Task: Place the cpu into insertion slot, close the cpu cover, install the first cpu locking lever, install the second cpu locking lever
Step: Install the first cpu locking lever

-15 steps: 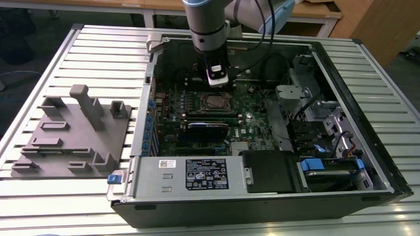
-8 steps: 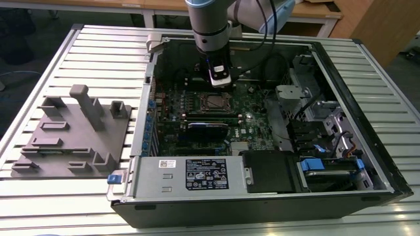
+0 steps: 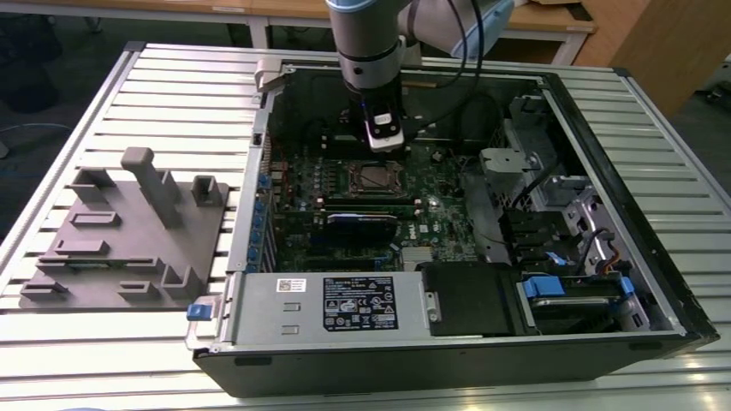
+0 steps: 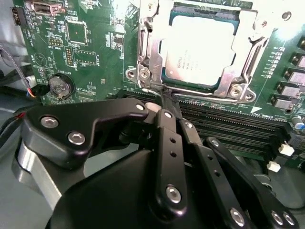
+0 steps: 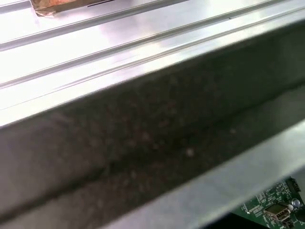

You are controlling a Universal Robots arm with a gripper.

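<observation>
With the computer case (image 3: 457,342) lying open on the ribbed bench (image 3: 137,77), the arm reaches down inside it, just behind the socket (image 3: 376,179). In the second wrist view the chip (image 4: 198,47) sits in that socket with the cover frame (image 4: 248,52) down around it. The claw (image 4: 164,98) is closed, fingers (image 4: 169,114) together, tips at the frame's near edge.
</observation>
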